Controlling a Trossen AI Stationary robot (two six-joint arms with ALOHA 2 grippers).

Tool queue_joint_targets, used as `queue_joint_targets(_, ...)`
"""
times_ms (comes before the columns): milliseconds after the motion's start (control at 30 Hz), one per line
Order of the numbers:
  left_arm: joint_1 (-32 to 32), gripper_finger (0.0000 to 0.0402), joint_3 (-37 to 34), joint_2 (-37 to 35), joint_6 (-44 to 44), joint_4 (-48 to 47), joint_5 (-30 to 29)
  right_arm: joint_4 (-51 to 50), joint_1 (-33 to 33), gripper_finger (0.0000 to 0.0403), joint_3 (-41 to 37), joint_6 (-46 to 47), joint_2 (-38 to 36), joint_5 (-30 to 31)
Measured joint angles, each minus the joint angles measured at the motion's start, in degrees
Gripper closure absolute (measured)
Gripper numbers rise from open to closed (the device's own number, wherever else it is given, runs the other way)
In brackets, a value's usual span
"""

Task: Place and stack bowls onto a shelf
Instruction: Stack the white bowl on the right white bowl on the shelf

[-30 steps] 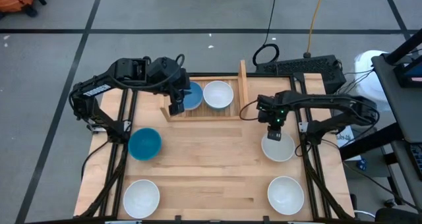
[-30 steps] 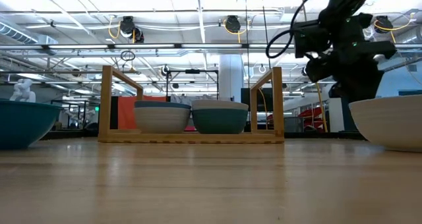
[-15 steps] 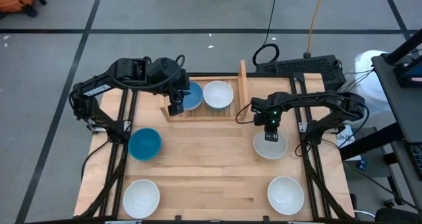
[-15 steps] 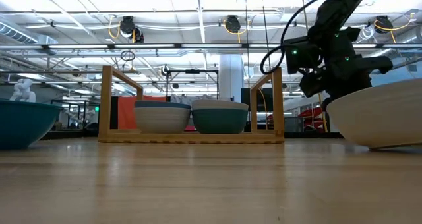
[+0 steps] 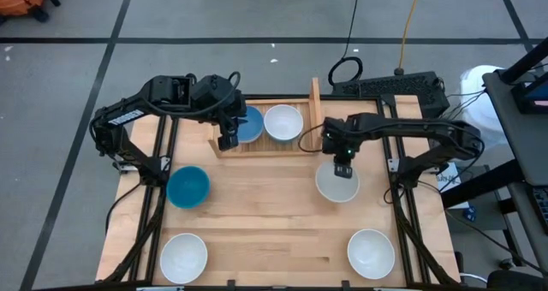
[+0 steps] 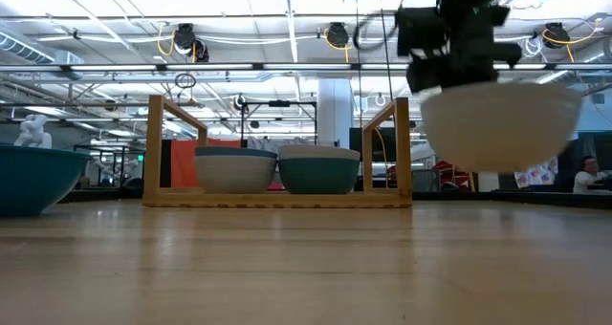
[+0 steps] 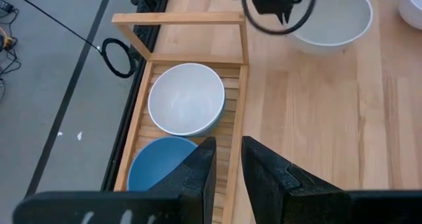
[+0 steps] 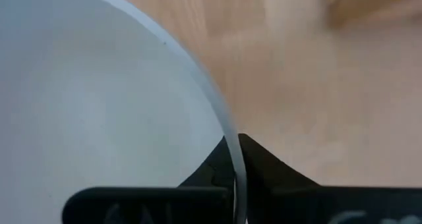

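Note:
The shelf (image 5: pixel 314 111) stands at the table's far edge. In it sit a blue bowl (image 5: pixel 250 125) and a white bowl (image 5: pixel 283 122); the low view shows each nested in another bowl (image 6: pixel 234 172) (image 6: pixel 318 175). My left gripper (image 5: pixel 227 143) hovers over the shelf's near rail beside the blue bowl, its fingers a narrow gap apart (image 7: pixel 228 145). My right gripper (image 5: pixel 341 169) is shut on a white bowl (image 5: pixel 337 184) to the right of the shelf. On the table rest a blue bowl (image 5: pixel 188 187) and two white bowls (image 5: pixel 183 257) (image 5: pixel 371 251). My right gripper pinches the white bowl's rim (image 8: pixel 229 141) on the bowl's far side, one finger inside the bowl and one outside. The fingers come from above, pointing down. The bowl (image 6: pixel 500 124) hangs below them, lifted clear of the table and about level.
A keyboard (image 5: pixel 390 87) and a cable loop (image 5: pixel 345 69) lie beyond the table's far edge. The shelf's right upright board (image 6: pixel 403 148) stands close to the held bowl. The middle of the tabletop (image 5: pixel 265 205) is bare wood.
My right gripper has moved toward the table's left and slightly toward the far edge, nearer the shelf, and has risen. The white bowl tipped up off the table and now hangs clear, roughly level.

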Motion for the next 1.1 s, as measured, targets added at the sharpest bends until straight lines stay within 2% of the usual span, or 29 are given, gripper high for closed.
queue_joint_targets(167, 0.00, 0.0323, 0.00, 0.00, 0.00, -0.11, -0.01, -5.03, 2.16, 0.0403, 11.51, 0.60, -0.23, 2.11)
queue_joint_targets(467, 0.00, 0.0323, 0.00, 0.00, -0.02, -0.72, -0.01, -5.03, 2.88, 0.0403, 29.48, -0.39, 1.90, 3.54)
queue_joint_targets(700, 0.00, 0.0323, 0.00, 0.00, -0.04, -0.72, -0.01, -4.86, 0.92, 0.0403, 41.53, -6.89, 9.57, 3.59)
queue_joint_targets(833, 0.00, 0.0323, 0.00, 0.00, -0.31, -0.72, -0.01, -4.66, -2.24, 0.0403, 49.12, -7.05, 14.77, 7.89)
queue_joint_targets(1100, -0.02, 0.0323, 0.00, 0.00, -0.40, -0.75, -0.01, -4.29, -9.22, 0.0403, 62.31, -12.13, 25.45, 7.64)
